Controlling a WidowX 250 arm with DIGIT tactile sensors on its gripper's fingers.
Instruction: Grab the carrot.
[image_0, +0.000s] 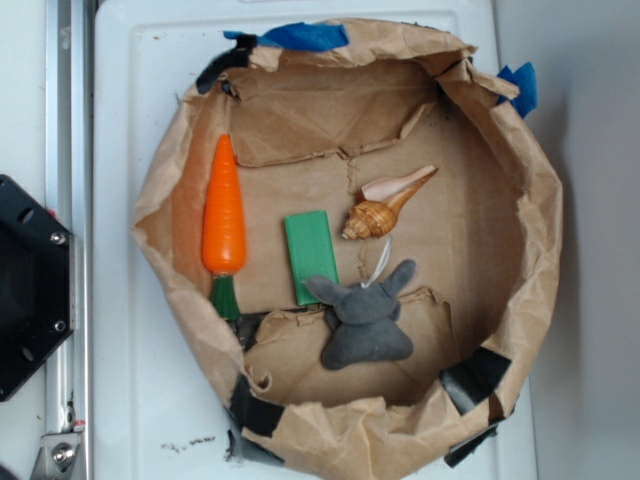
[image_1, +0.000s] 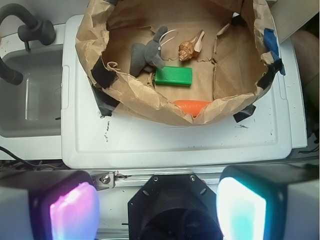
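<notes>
A: From the exterior view, where do we stand? The carrot (image_0: 224, 218) lies along the left inside wall of the brown paper basin (image_0: 540, 250), tip toward the top of the frame, green stem toward the bottom. We see nothing touching it.

B: Agreed. The green block (image_0: 310, 256) sits just beside it toward the middle, the seashell (image_0: 385, 207) and the grey plush animal (image_0: 368, 322) farther right. Our gripper does not show in this view; only a black mount (image_0: 30, 290) at the left edge.

A: And the wrist view?

B: There our gripper (image_1: 157, 205) hangs well back from the basin, over the black base. The jaws are spread wide, one pad glowing pink, the other teal, with nothing between them.

A: The carrot (image_1: 192, 106) barely peeks over the near paper wall.

B: So we judge nothing is done yet: the approach, the descent over the wall and the closing are all left.
</notes>
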